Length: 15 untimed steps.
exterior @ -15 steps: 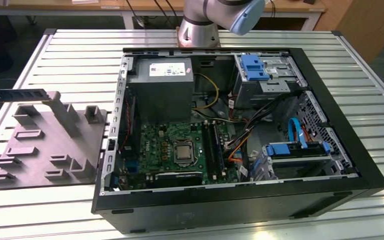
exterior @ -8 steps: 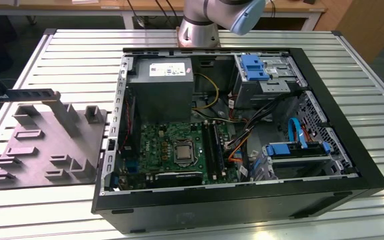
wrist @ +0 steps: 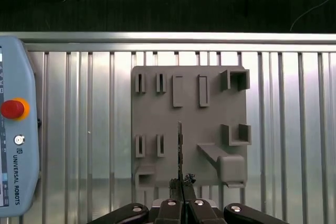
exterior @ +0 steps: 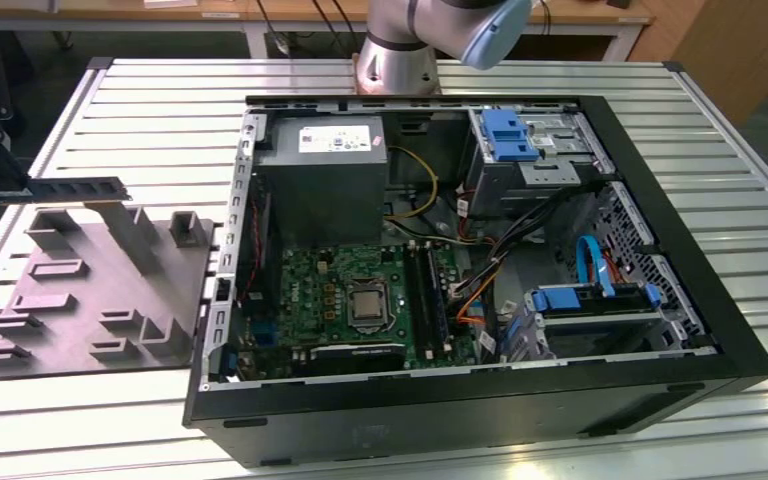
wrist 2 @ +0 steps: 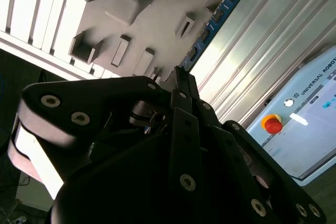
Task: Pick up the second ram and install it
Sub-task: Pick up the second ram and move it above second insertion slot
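Note:
The second ram [exterior: 84, 187] is a thin dark strip held level over the grey fixture [exterior: 91, 290] at the exterior view's left. My gripper [exterior: 8, 187] is shut on one end of it. In the first wrist view the ram [wrist: 180, 148] shows edge-on, running out from the gripper [wrist: 181, 193] above the fixture [wrist: 157, 119]. In the second wrist view the bluish ram [wrist 2: 218, 17] sticks out past the gripper [wrist 2: 178, 74] along the fixture [wrist 2: 147, 9]. The motherboard [exterior: 344, 290] with its long black slots [exterior: 422, 290] lies inside the open computer case [exterior: 704, 330].
The case holds a grey power supply [exterior: 324, 170], blue drive brackets [exterior: 507, 135] and loose cables. Upright posts rise from the fixture [exterior: 124, 235]. A teach pendant [wrist: 16, 140] with a red button lies on the slatted metal table [wrist: 294, 129] beside the fixture.

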Available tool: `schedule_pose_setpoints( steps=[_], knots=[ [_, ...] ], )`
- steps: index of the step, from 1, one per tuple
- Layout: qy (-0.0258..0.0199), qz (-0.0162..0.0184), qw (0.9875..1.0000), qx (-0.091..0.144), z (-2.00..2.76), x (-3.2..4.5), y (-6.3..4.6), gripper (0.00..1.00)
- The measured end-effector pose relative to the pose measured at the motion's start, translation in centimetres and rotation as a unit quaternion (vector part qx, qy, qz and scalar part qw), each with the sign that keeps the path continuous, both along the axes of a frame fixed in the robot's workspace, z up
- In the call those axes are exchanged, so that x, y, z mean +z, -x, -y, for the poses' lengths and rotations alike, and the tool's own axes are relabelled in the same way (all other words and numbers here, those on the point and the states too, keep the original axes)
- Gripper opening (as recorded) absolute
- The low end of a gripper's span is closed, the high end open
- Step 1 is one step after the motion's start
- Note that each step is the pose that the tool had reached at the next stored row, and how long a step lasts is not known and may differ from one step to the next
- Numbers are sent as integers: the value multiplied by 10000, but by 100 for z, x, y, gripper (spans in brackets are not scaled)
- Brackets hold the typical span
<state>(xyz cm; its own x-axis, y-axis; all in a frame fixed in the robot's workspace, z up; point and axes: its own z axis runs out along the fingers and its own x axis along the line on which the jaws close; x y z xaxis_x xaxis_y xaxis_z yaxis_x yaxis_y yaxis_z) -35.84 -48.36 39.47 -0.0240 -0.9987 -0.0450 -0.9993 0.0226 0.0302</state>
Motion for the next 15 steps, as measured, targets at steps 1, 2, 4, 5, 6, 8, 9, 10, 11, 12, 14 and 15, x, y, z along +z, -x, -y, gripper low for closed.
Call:
schedule_pose_setpoints(
  steps=[1,2,4,5,6,8,9,10,11,12,14,15],
  knots=[
    [0,0,10000,0,0,0,-15,11],
    [0,0,10000,0,0,0,-29,11],
    [0,0,10000,0,0,0,-60,11],
    [0,0,10000,0,0,0,-76,11],
    [0,0,10000,0,0,0,-94,11],
    [0,0,10000,0,0,0,-133,11],
    [0,0,10000,0,0,0,-152,11],
    [0,0,10000,0,0,0,-171,11],
    [0,0,10000,0,0,0,-189,11],
    [0,0,10000,0,0,0,-208,11],
    [0,0,10000,0,0,0,-246,11],
    [0,0,10000,0,0,0,-267,11]
  ],
)
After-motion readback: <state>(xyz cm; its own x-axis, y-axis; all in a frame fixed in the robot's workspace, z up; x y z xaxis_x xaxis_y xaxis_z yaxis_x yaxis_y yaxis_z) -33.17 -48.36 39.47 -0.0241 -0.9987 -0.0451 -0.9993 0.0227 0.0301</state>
